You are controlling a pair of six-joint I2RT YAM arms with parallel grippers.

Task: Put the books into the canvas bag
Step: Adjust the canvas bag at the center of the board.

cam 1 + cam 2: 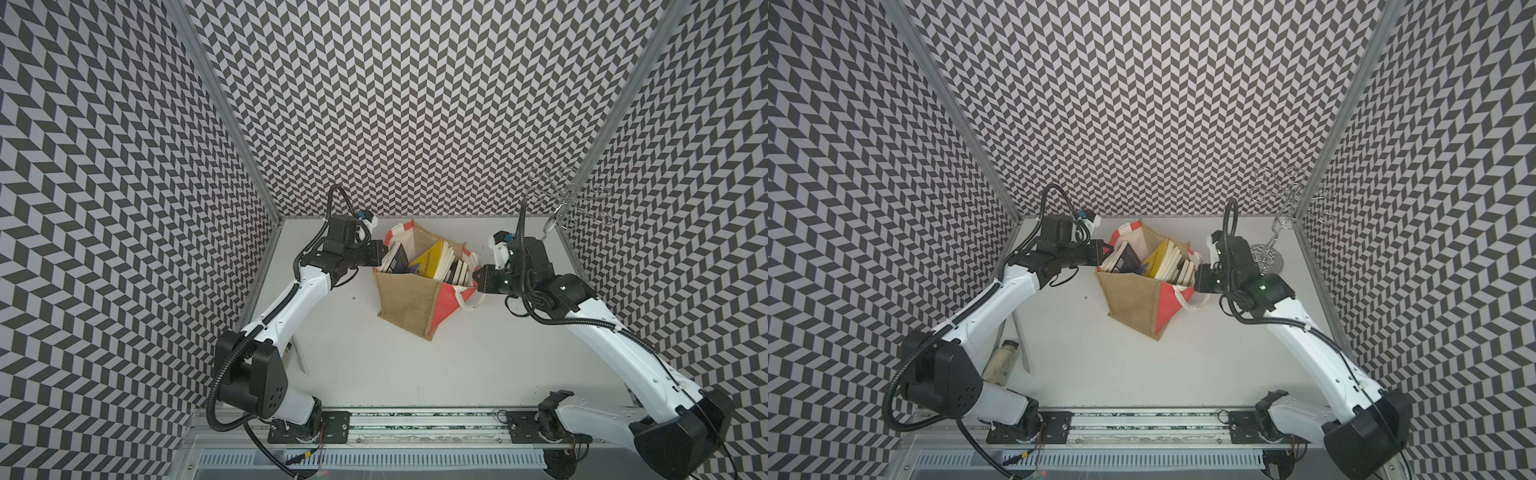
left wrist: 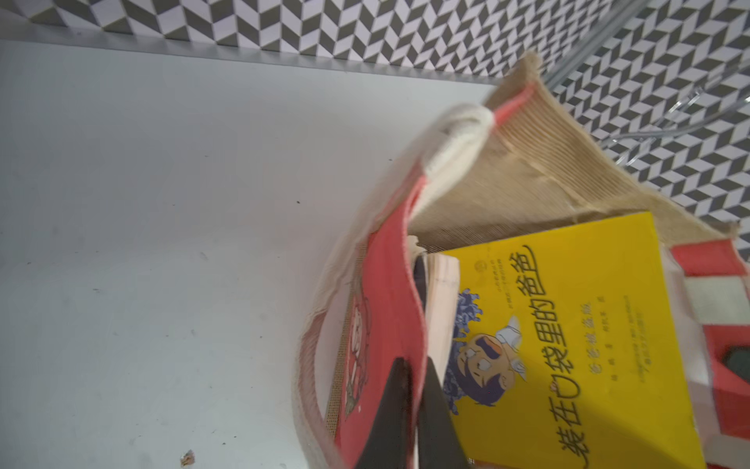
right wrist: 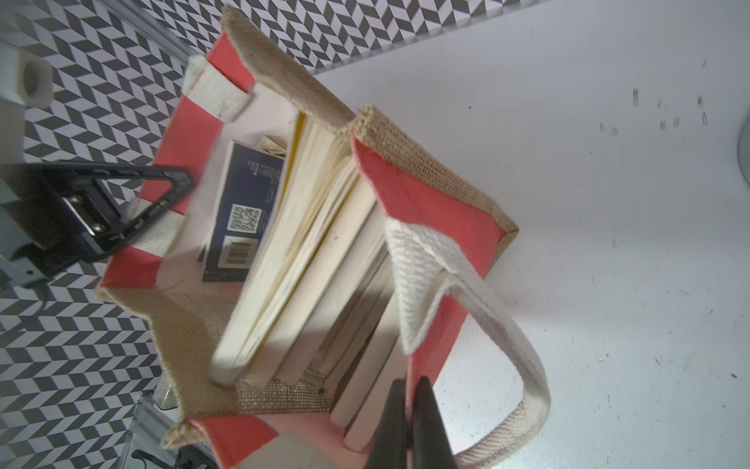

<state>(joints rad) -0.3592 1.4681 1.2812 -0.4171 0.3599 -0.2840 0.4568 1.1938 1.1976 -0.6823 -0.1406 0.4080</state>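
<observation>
Left fingers [image 2: 410, 406] pinched shut on the red wall of the canvas bag [image 1: 409, 301], at its nine o'clock rim; right fingers [image 3: 410, 414] clamped likewise on the three o'clock rim. Best to keep both pinches firm and level, spreading gently. Books [image 1: 432, 262] already inside, on edge, bag standing mid-worktop [image 1: 374, 365], none visible outside

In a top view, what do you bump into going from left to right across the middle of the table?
left end effector → navy book → yellow book → row of books on edge → right end effector → wire rack. Both end effectors are shut on the canvas bag rim.
</observation>
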